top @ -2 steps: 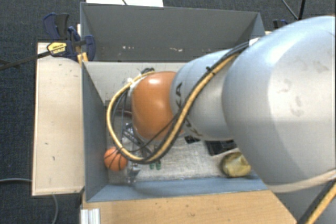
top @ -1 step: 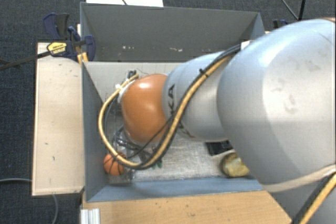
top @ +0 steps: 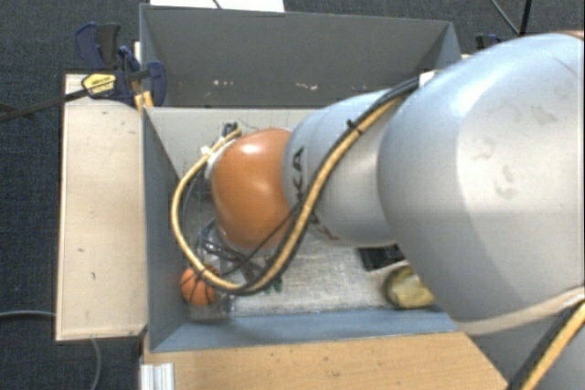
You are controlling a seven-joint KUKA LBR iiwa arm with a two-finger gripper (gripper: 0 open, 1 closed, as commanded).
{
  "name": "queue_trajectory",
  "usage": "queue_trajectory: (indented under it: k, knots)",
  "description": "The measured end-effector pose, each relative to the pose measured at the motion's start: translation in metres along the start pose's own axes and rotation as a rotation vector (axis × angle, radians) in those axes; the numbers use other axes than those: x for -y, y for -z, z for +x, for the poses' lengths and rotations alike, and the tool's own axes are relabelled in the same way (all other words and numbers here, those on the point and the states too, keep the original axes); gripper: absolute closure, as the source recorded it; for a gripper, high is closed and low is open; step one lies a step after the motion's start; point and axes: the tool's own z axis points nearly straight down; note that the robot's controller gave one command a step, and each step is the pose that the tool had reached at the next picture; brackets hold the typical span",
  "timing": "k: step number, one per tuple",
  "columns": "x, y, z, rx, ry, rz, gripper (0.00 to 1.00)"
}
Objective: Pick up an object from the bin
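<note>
A small orange ball [top: 195, 286] lies in the bin's near left corner. My gripper [top: 217, 248] hangs just above and slightly right of it, mostly hidden under the orange wrist cover and cables. A yellowish lumpy thing [top: 407, 289] rests against the near wall further right. Beside it, a flat black thing [top: 376, 258] peeks out from under the arm.
The arm reaches in from the right and covers most of the bin floor. A looping cable hangs round the wrist down to the near left corner. The bin's left and near walls stand close to the gripper.
</note>
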Motion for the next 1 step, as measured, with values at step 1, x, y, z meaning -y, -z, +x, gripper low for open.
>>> queue_trajectory:
  k: [1]
  knots:
    - [0.0350,0.1287,0.0181,-0.007,0.475,-0.005,1.00]
